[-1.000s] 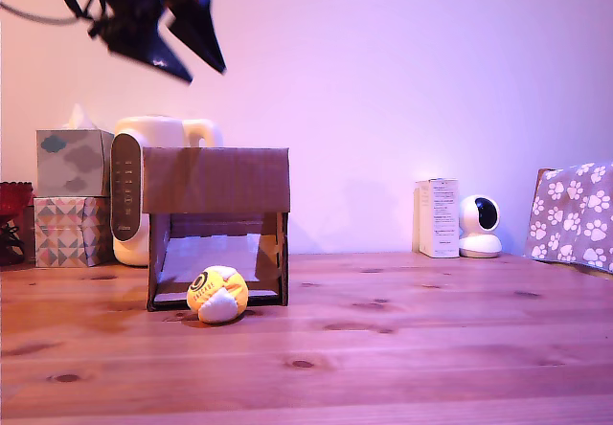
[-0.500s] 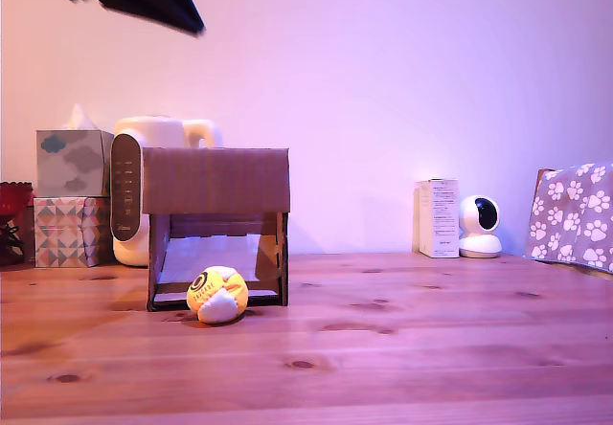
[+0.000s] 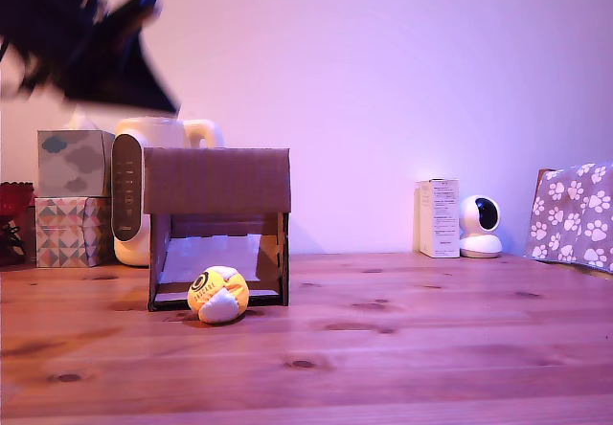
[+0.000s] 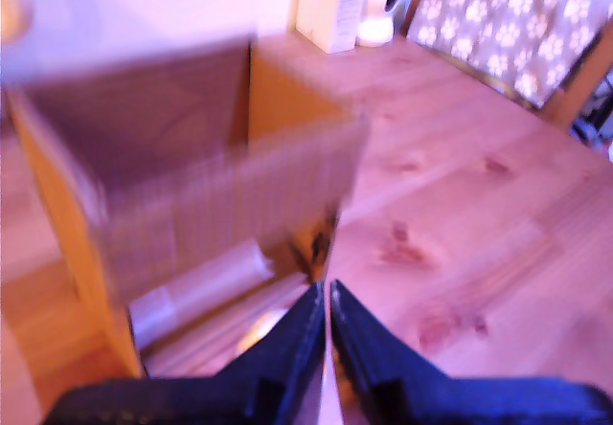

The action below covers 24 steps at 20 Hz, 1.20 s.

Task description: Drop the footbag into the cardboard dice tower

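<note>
- The footbag (image 3: pixel 217 294) is seen on the worktop (image 3: pixel 402 348) at the mouth of the dice tower (image 3: pixel 217 228).
- The gripper (image 4: pixel 328 302) is closed and empty.
- The tower could be knocked if the arm is lowered carelessly.

I am working over a knotty pine table (image 3: pixel 402 339) that is glowing pink-violet under the light. A plain pale wall (image 3: pixel 412 80) is standing behind it. At the exterior view's right edge, a chair (image 3: pixel 573 216) draped in paw-print cloth is sitting against the table, its wooden frame showing in my wrist view.
</note>
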### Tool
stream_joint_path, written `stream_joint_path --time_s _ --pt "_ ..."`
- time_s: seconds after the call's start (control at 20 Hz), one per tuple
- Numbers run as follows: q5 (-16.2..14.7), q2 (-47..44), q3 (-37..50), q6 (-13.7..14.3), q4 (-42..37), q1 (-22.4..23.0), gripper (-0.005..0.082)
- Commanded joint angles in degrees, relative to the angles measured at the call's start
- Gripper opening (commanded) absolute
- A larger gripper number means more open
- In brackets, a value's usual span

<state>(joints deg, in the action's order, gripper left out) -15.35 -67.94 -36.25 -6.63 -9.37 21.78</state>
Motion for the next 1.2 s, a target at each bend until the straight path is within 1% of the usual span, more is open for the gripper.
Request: stream_joint_path --time_s 0.0,0.1,0.2,0.3,0.4,0.65,0.8,0.9,1.05,1.1,1.15 --pt "0.0 2.8 3.6 -1.2 -3.2 0.2 -0.0024" --pt "0.9 5.5 8.5 -2.1 -5.1 0.2 -0.0024" --pt "2.0 8.0 12.7 -3.9 -5.7 0.5 -0.0024" --pt "2.3 9.2 14.9 -3.9 -4.4 1.2 -0.0024" --pt "2.3 9.1 15.1 -3.9 -2.7 1.8 -0.0024" --pt "2.3 9.0 15.0 -3.9 -2.5 2.4 -0.0024" --pt "2.3 8.4 15.0 -3.9 -3.2 2.6 -0.0024" --pt "2.3 6.7 15.0 -3.9 -5.3 3.1 -0.0017" --pt "2.3 1.9 15.0 -3.9 -9.3 4.3 0.0079" --pt "2.4 0.0 15.0 -3.9 -11.0 4.7 0.0144" --pt "2.4 -1.9 15.0 -3.9 -12.7 5.0 0.0267"
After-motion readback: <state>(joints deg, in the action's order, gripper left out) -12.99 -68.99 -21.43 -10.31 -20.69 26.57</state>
